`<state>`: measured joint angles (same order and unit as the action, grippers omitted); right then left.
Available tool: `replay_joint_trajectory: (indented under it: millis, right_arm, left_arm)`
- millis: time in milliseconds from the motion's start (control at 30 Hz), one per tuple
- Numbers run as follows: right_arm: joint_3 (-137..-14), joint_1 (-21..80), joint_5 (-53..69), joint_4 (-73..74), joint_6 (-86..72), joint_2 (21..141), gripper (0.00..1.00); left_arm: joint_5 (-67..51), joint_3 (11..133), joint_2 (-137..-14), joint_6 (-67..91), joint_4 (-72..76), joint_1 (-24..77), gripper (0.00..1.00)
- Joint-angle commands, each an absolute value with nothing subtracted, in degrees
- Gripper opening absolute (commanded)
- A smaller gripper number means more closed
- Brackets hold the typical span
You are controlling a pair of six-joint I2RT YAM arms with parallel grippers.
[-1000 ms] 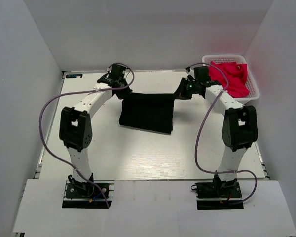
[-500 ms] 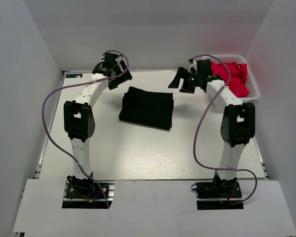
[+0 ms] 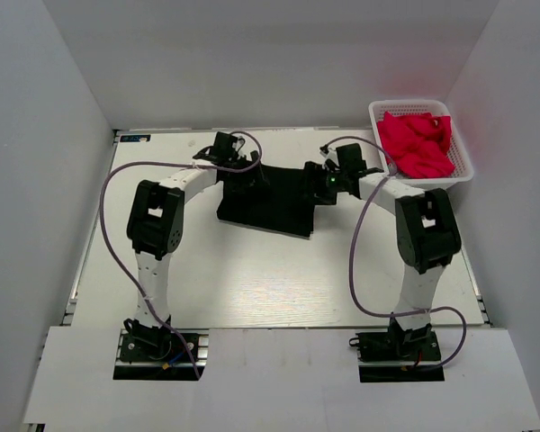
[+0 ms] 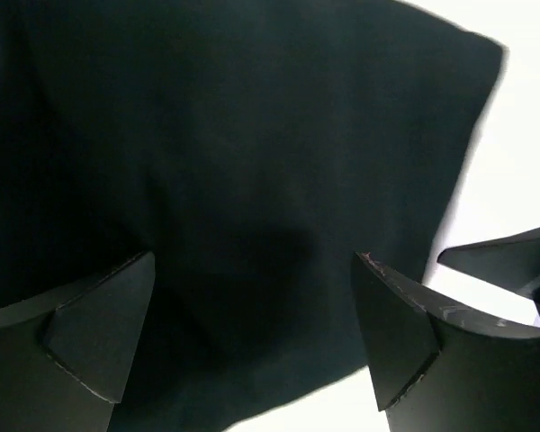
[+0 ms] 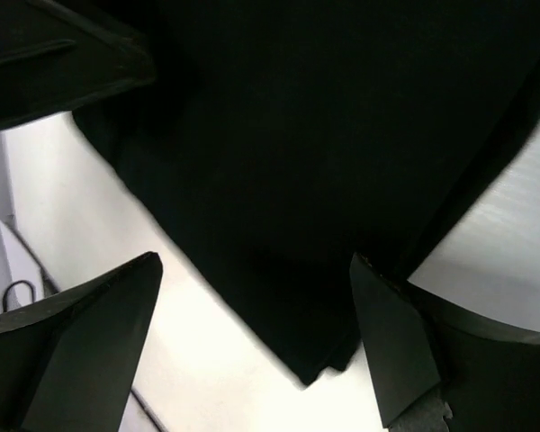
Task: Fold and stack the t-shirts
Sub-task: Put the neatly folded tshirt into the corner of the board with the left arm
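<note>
A black t-shirt lies folded into a rectangle on the white table, mid-back. My left gripper hovers open over its far left corner. My right gripper hovers open over its far right corner. In the left wrist view the black cloth fills most of the frame, and my left gripper has nothing between its fingers. Seen from the right wrist, a folded corner of the shirt lies below the wide-open right gripper.
A white basket at the back right holds crumpled red cloth. White walls close in the table on the left, back and right. Bare tabletop lies between the shirt and the arm bases.
Both grippers, shut on the shirt's top corners a second ago, opened and let it drop folded. They moved apart, then came down over its far corners.
</note>
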<state>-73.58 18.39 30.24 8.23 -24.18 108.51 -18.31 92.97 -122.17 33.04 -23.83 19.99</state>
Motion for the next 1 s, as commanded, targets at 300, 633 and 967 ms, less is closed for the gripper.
replay_joint_trajectory:
  millis: [300, 633, 967]
  right_arm:
    - [-77.8, 18.0, 23.8, 8.2, -21.7, 121.4, 0.91]
    - [-79.8, 20.0, 25.8, 9.1, -17.1, 107.1, 0.91]
    - [-70.7, 19.8, 25.6, 11.7, -16.6, 93.2, 0.91]
  left_arm:
    - [-8.5, 92.4, -127.4, 32.4, -32.2, 15.9, 1.0]
    - [-3.7, 99.2, -114.5, 26.0, -34.9, 16.4, 1.0]
    - [12.2, 94.9, -112.0, 26.0, -40.5, 15.8, 1.0]
